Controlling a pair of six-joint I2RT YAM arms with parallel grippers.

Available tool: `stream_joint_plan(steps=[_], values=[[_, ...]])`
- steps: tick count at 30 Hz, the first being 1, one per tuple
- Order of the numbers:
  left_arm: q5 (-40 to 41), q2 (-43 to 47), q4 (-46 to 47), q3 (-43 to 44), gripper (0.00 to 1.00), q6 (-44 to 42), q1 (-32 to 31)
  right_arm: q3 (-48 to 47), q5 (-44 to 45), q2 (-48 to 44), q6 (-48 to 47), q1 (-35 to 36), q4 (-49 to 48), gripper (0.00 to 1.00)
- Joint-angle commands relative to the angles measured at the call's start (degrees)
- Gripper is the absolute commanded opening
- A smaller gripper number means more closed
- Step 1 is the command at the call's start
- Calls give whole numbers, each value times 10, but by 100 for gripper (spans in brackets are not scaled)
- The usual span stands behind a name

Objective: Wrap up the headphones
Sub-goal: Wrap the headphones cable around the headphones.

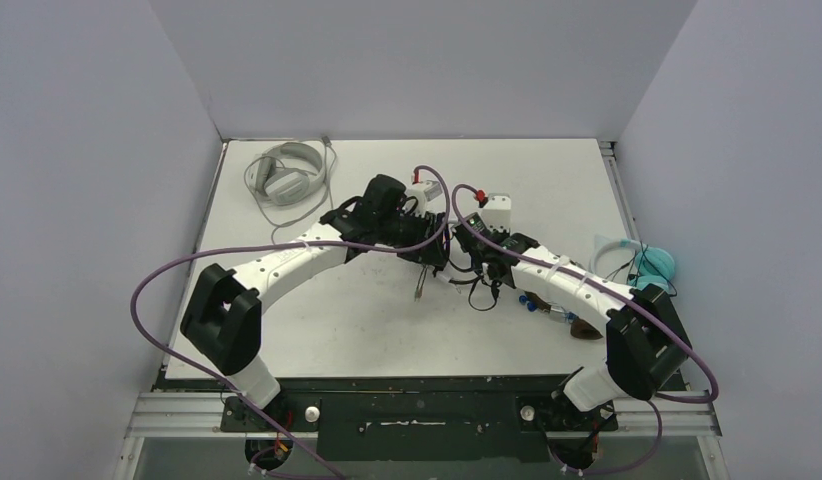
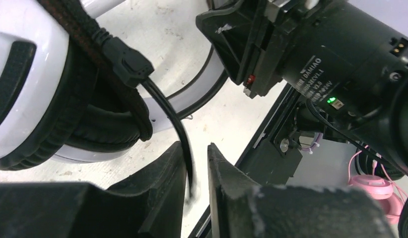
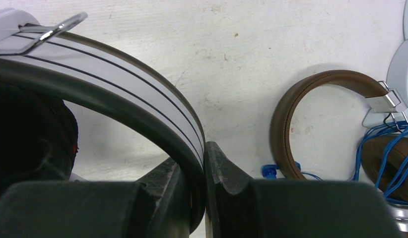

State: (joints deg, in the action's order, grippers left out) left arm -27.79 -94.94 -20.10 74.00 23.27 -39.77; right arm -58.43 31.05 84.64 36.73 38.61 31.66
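Counting headsets gives four. One black-and-white headset (image 3: 142,89) sits between the arms, its band clamped in the jaws of the right gripper (image 3: 204,148). The left gripper (image 2: 197,148) has its jaws narrowly apart around the headset's black cable (image 2: 167,106); I cannot tell whether they pinch it. Beyond-left of this headset lies one pale grey headset (image 1: 285,175), to its right one light teal headset (image 1: 655,265), and near-right one brown headset (image 3: 311,94). One motor housing (image 2: 331,64) reads "DAMIAO".

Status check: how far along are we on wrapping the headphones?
Apparently done: the brown headset, blue cable bunched at its earcup. In hand: the right gripper clamps the band of the black-and-white headset; its black cable runs between the narrowly parted fingers of the left gripper. Left: the grey headset, cable trailing loose, and the teal headset, cable state unclear.
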Motion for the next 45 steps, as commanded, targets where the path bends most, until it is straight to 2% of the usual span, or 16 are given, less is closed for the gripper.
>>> stream_joint_plan(steps=[1,3,4,9,13,18,22,27,31,32,33,34,37,39,45], values=[[-50,29,54,-18,26,14,0,-5,0,-25,18,-8,-65,0],[-64,35,91,-48,36,35,-6,-8,-13,-27,19,-15,-68,0],[-64,40,115,-60,38,47,-10,-11,-19,-27,21,-19,-67,0],[-17,84,227,-153,38,97,-21,-25,-44,-39,24,-33,-62,0],[54,136,237,-201,40,82,-24,-37,-48,-51,16,-36,-56,0],[87,188,256,-258,43,56,-29,-56,-51,-57,6,-38,-41,0],[89,218,340,-333,58,44,-31,-70,-63,-58,4,-39,-29,0],[124,243,400,-385,62,25,-32,-105,-81,-50,5,-39,6,0],[174,273,371,-381,64,30,-31,-137,-108,-33,21,-40,43,0],[209,282,346,-378,71,34,-30,-140,-123,-30,25,-40,46,0],[235,295,318,-375,89,41,-29,-141,-138,-28,29,-40,46,0],[277,309,297,-374,96,47,-29,-140,-153,-29,32,-40,43,0],[371,369,257,-389,97,62,-20,-131,-195,-25,41,-40,27,3],[397,415,235,-403,97,86,-8,-128,-209,-16,49,-40,23,3],[306,468,170,-412,97,127,99,-140,-238,37,73,-60,12,4]])
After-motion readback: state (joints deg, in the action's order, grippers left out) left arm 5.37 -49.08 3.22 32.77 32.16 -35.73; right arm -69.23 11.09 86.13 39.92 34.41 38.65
